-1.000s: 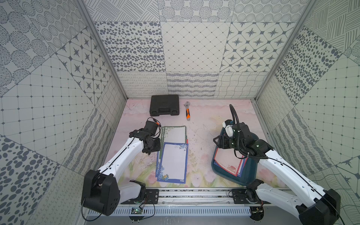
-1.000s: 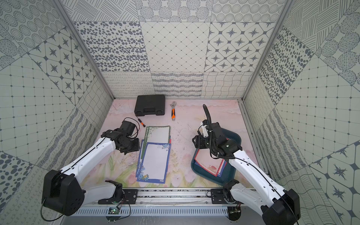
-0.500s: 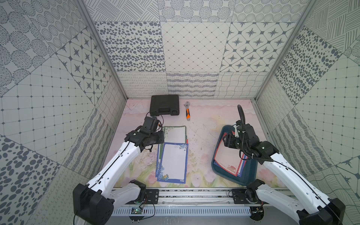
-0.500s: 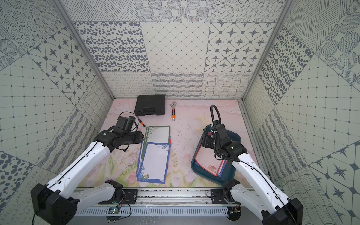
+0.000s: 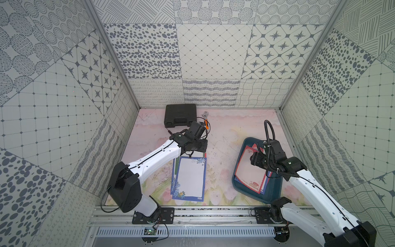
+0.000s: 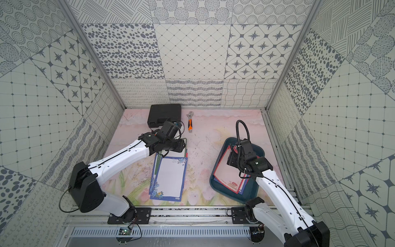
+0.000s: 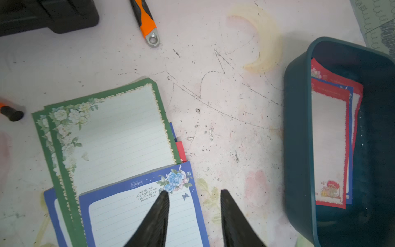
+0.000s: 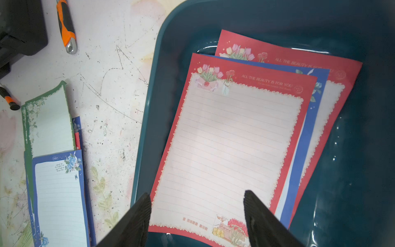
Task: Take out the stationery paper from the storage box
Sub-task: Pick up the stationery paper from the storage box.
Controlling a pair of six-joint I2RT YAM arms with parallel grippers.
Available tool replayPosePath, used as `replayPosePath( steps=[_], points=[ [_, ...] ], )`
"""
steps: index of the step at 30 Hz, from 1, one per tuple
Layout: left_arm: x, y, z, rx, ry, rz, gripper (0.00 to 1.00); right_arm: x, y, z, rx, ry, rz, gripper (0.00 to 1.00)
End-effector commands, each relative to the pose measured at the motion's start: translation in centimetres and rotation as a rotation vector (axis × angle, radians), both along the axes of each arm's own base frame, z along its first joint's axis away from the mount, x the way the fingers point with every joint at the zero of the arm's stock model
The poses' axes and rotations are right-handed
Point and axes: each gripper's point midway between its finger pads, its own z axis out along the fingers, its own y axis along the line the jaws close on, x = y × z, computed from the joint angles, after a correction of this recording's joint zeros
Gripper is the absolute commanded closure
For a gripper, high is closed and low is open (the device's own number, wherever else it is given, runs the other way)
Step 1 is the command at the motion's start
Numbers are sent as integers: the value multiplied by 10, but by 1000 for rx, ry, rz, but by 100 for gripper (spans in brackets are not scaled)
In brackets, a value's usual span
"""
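Moved: right gripper (image 8: pixel 195 193) came from rim to inside of shallow dark teal plastic storage box (image 8: pixel 162 64) | paper: thin red- and blue-bordered stationery paper (image 8: pixel 230 145) lies in box | risk: probably two sheets lift together, because they overlap | pose: right arm points down, jaws apart, empty; left gripper (image 7: pixel 193 192) well apart from box, also open-handed, empty

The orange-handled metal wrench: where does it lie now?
In a top view, the orange-handled metal wrench lies on the tabletop near the back wall, just right of the black hard plastic case, not touching it.
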Motion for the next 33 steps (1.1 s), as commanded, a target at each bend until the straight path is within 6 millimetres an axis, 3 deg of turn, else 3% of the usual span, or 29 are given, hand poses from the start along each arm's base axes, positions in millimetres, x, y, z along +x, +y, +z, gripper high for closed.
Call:
replayPosePath(
  steps=[1, 10, 33],
  points=[
    [1, -45, -8, -72, 57, -59, 58, -6, -5, -10, 9, 26, -41, 29],
    [0, -88, -36, -135, 222, -105, 57, -22, -13, -19, 20, 65, -87, 26],
    [-15, -155, -48, -268, 309, -191, 59, -37, -39, -37, 47, 64, -263, 30]
  ],
)
